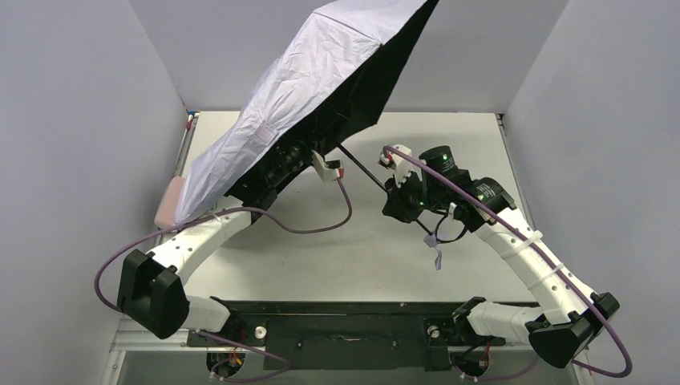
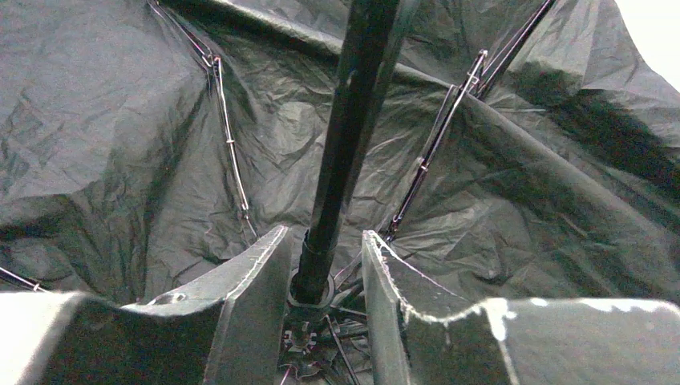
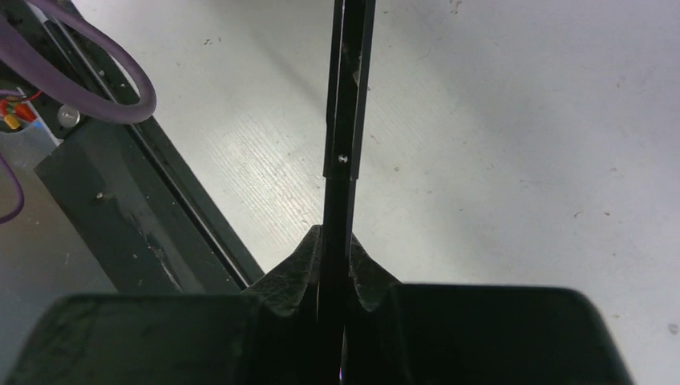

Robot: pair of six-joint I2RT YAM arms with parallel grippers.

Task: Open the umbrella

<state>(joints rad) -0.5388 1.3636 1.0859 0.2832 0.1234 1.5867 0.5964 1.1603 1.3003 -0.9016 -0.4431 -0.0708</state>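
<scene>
**Umbrella canopy spread, tilted over the far left of the table**

The umbrella [image 1: 305,88] is held off the table [image 1: 361,249], its pale canopy spread from 8 o'clock up to 12 o'clock with the black lining facing right. Its shaft [image 3: 346,120] slants toward 4 o'clock into the right gripper [image 3: 337,241], whose fingers pinch it tight. Under the canopy, the left gripper [image 2: 325,234] straddles the shaft narrowly at the hub; I cannot tell whether it is clamping.
</scene>
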